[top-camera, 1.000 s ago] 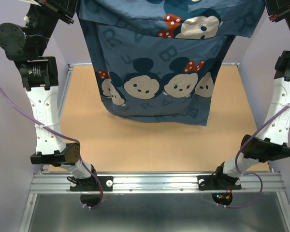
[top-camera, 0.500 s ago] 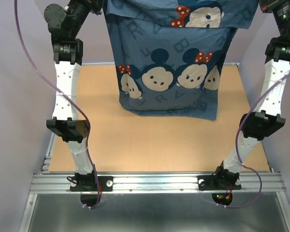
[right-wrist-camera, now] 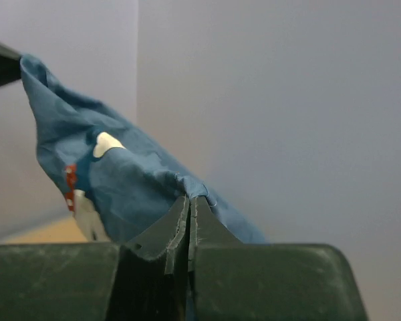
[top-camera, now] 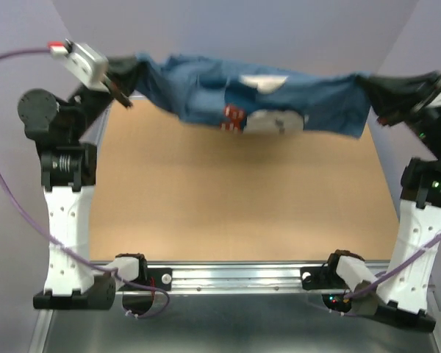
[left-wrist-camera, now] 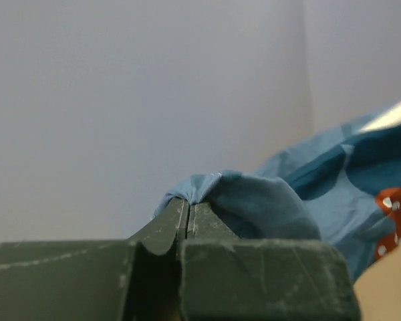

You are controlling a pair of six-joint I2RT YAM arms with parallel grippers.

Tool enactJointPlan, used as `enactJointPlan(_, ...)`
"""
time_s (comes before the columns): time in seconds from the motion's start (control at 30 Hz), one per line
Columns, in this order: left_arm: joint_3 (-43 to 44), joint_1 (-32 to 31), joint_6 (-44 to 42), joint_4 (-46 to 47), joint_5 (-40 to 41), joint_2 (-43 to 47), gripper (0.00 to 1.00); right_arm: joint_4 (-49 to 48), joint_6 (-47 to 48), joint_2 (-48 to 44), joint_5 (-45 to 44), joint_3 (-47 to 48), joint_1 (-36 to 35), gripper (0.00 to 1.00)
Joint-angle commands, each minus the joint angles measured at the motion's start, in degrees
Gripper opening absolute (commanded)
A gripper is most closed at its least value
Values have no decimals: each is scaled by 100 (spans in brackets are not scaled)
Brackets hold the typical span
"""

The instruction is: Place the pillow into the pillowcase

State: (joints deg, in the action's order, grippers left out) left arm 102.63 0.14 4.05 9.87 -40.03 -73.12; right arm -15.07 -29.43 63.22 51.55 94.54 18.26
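Note:
The blue pillowcase (top-camera: 257, 103) with mouse faces and red bows is stretched in the air between my two grippers, over the far part of the table. My left gripper (top-camera: 132, 72) is shut on its left corner, seen in the left wrist view (left-wrist-camera: 187, 200) with blue cloth (left-wrist-camera: 254, 200) bunched over the fingertips. My right gripper (top-camera: 369, 87) is shut on its right corner, seen in the right wrist view (right-wrist-camera: 190, 199) with the pillowcase (right-wrist-camera: 107, 174) hanging away to the left. The pillow is out of view.
The tan tabletop (top-camera: 235, 198) lies below the cloth. A metal rail (top-camera: 235, 276) runs along the near edge with both arm bases. Grey-violet walls stand at the back and sides.
Both arms have swung down. The pillowcase, which hung down as a sheet close to the camera, is now pulled out sideways and lower, at the far side of the table.

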Motion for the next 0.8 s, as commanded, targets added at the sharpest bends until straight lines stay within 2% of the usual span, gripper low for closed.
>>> enactJointPlan(0.0,-2144,-322,-3182,-2690,-527,430,0,2669,3475,-308,1259,-1916,37,0)
enactJointPlan(0.03,-2429,-278,-3670,-3162,-393,404,0,4199,4245,-371,1270,-2166,20,1)
enactJointPlan(0.07,-2736,-260,-4258,-3967,-261,387,0,5084,5184,-415,1261,-2342,-15,1)
enactJointPlan(0.1,-3331,-234,-4577,-4175,123,369,0,5728,6550,-451,1165,-2535,-68,1)
enactJointPlan(0.17,-3740,-68,-5269,-4622,398,316,0,6923,7273,-538,946,-3177,-156,1)
enactJointPlan(0.2,-4046,90,-5388,-4652,652,255,0,7356,8242,-548,945,-3353,-165,1)
enactJointPlan(0.27,-4198,336,-5669,-4661,917,158,0,8417,9179,-583,936,-3669,-183,1)
enactJointPlan(0.3,-4259,424,-5792,-4643,1162,36,0,8772,10132,-609,892,-3749,-183,1)
enactJointPlan(0.33,-4260,504,-5915,-4652,1277,-52,0,9167,10672,-653,848,-3820,-183,1)
enactJointPlan(0.4,-4216,801,-6300,-4660,1462,-228,0,9461,10599,-1124,629,-4092,-200,18)
enactJointPlan(0.43,-4164,881,-6459,-4722,1559,-429,0,9461,10764,-1397,533,-4171,-200,30)
enactJointPlan(0.47,-4076,961,-6757,-4809,1699,-518,0,9452,10922,-1853,384,-4242,-200,60)
enactJointPlan(0.5,-4032,1022,-6873,-4827,1779,-615,0,9444,11141,-2057,304,-4277,-200,71)
enactJointPlan(0.53,-3944,1145,-6979,-4836,1858,-781,0,8982,11291,-2207,233,-4304,-200,81)
enactJointPlan(0.57,-3909,1181,-7006,-4680,1963,-861,0,8334,10797,-2313,85,-4339,-200,82)
enactJointPlan(0.6,-3856,1225,-6902,-4496,2173,-1036,0,7492,9182,-2323,-91,-4478,-200,82)
enactJointPlan(0.67,-3681,1269,-6612,-3969,2533,-1256,0,5797,8247,-1826,-399,-4445,-200,81)
enactJointPlan(0.7,-3401,1269,-6149,-3383,2814,-1544,0,5579,7582,-987,-461,-3992,-200,81)
enactJointPlan(0.77,-2857,1269,-5690,-3079,2817,-1906,0,5515,6876,89,18,-3192,-200,80)
